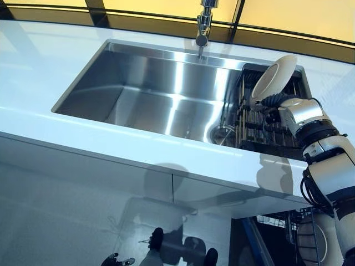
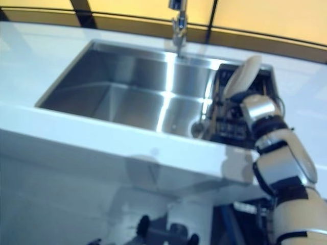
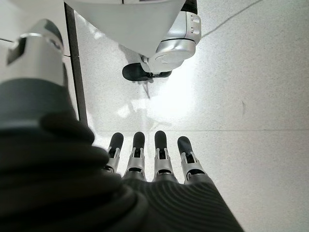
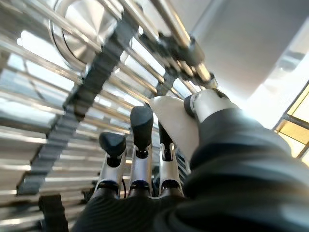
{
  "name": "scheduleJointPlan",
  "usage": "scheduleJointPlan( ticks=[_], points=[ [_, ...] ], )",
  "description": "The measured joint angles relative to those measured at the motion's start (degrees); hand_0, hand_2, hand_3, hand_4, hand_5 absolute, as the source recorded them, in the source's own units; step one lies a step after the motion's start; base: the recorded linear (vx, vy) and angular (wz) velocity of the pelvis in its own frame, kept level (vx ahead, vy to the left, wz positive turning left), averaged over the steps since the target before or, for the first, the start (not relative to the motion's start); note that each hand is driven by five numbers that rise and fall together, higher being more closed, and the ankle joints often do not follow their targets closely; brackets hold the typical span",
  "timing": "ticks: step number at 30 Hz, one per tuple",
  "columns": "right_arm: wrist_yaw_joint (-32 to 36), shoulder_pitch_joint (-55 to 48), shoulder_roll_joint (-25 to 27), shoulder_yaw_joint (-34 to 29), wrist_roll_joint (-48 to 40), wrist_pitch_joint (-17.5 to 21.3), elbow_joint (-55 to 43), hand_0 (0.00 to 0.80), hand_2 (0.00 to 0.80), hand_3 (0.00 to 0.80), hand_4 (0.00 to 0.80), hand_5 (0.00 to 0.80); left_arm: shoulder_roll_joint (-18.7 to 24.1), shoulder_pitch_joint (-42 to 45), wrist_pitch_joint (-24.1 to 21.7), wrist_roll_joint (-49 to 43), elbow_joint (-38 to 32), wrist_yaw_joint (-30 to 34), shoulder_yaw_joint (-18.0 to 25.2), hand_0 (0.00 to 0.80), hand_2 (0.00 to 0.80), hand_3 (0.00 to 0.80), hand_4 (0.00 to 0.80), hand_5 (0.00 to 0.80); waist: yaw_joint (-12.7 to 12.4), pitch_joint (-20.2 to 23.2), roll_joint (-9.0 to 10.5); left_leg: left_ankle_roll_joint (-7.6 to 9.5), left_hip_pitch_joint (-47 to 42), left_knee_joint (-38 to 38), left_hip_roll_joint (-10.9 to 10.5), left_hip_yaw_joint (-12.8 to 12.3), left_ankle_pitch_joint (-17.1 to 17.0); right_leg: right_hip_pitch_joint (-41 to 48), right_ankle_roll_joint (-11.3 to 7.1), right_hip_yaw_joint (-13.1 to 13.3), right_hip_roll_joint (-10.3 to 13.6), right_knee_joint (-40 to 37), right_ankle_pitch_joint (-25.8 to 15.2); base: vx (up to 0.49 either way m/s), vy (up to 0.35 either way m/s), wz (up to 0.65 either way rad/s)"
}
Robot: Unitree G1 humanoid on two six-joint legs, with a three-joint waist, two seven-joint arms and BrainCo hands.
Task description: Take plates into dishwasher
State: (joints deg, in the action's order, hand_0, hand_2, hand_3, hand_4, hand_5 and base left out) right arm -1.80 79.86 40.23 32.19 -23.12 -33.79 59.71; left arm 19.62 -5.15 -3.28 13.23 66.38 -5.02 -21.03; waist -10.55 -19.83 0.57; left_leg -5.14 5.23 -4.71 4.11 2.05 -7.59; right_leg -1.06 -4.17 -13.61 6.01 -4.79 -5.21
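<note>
A white countertop [image 1: 66, 119] was seen running across the head views, with a rectangular stainless-steel sink [image 1: 150, 94] sunk into it and a chrome tap [image 1: 204, 22] standing at the sink's far edge. A round metal drain [image 1: 223, 133] was visible at the basin's floor, toward its right end. At the right end of the sink a dark wire dish rack [image 1: 260, 124] was set.

The left hand [image 3: 145, 159] was seen low beside the robot, above a pale speckled floor [image 3: 251, 82]; its fingers [image 3: 161, 145] were held straight and side by side, with nothing in them.

Over the rack, a round white ceramic plate [image 1: 274, 77] was held on edge, tilted, with its upper rim leaning to the right; whether its lower rim touched the rack could not be told. The right hand [image 1: 275, 101] was placed at the plate's lower edge. In the right wrist view the plate's white rim [image 4: 176, 123] was seen pinched between the thumb [image 4: 205, 104] and the dark-tipped fingers [image 4: 141, 126], with the rack's metal bars close behind. At the lower right of the left eye view, below the counter's edge, part of a wire dishwasher basket [image 1: 308, 233] was in view, with a pale round plate [image 1: 312, 239] standing in it.
</note>
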Motion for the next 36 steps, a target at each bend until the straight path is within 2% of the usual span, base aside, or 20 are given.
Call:
scheduleJointPlan(
  ticks=[16,22,24,27,31,36],
  points=[
    [-0.04,1.08,4.31,0.24,-0.03,0.84,-0.71,0.800,0.800,0.800,0.800,0.800,-0.07,0.00,0.51,-1.28,-0.34,-0.03,0.03,0.000,0.000,0.000,0.000,0.000,0.38,0.58,0.47,0.02,-3.16,-0.06,0.08,-0.38,0.06,2.85,-0.06,0.61,-0.02,0.01,0.01,0.012,-0.003,-0.01],
    [0.65,1.08,4.41,0.31,-0.12,2.67,-0.82,0.800,0.800,0.800,0.800,0.800,0.11,0.40,1.46,-1.33,-0.05,-0.03,0.08,0.000,0.000,0.000,0.000,0.000,1.14,3.54,3.01,-0.01,-3.65,-0.08,0.20,-0.95,0.15,3.04,-0.05,1.16,0.03,0.02,0.01,0.028,-0.003,-0.04],
    [1.33,1.08,4.40,0.32,-0.12,3.93,-1.71,0.800,0.800,0.800,0.800,0.800,0.12,0.49,1.69,-1.39,0.13,0.00,0.10,0.000,0.000,0.000,0.000,0.000,1.56,4.91,4.20,0.07,-4.26,-0.09,0.26,-1.94,0.31,3.08,-0.09,2.05,0.07,0.01,-0.03,0.028,0.005,-0.18],
    [2.47,1.03,4.44,0.44,-0.12,4.47,-3.58,0.800,0.800,0.800,0.800,0.800,0.15,0.57,1.92,-3.65,0.20,0.02,0.26,0.000,0.000,0.000,0.000,0.000,2.15,5.74,4.79,0.09,-5.63,-0.11,0.33,-3.02,0.77,3.81,-0.16,3.15,0.09,0.00,-0.12,0.021,0.004,-0.19],
    [5.32,0.50,4.78,1.60,-0.28,5.19,-6.78,0.800,0.800,0.800,0.800,0.800,0.30,1.29,1.94,-5.21,0.19,0.04,0.26,0.000,0.000,0.000,0.000,0.000,3.96,8.55,5.15,0.11,-5.85,-0.12,0.58,-3.93,0.97,3.50,-0.28,4.06,0.05,0.00,-0.21,0.001,0.002,-0.14],
    [9.18,-3.70,6.40,2.29,-0.08,6.54,-13.74,0.800,0.800,0.800,0.800,0.800,0.43,2.51,2.93,-5.77,0.19,0.54,0.27,0.000,0.000,0.000,0.000,0.000,5.76,11.21,5.51,0.03,-6.87,-0.15,0.92,-6.72,1.60,2.83,-0.19,6.80,-0.45,-0.24,-0.56,-0.040,0.002,-0.27]
  ],
)
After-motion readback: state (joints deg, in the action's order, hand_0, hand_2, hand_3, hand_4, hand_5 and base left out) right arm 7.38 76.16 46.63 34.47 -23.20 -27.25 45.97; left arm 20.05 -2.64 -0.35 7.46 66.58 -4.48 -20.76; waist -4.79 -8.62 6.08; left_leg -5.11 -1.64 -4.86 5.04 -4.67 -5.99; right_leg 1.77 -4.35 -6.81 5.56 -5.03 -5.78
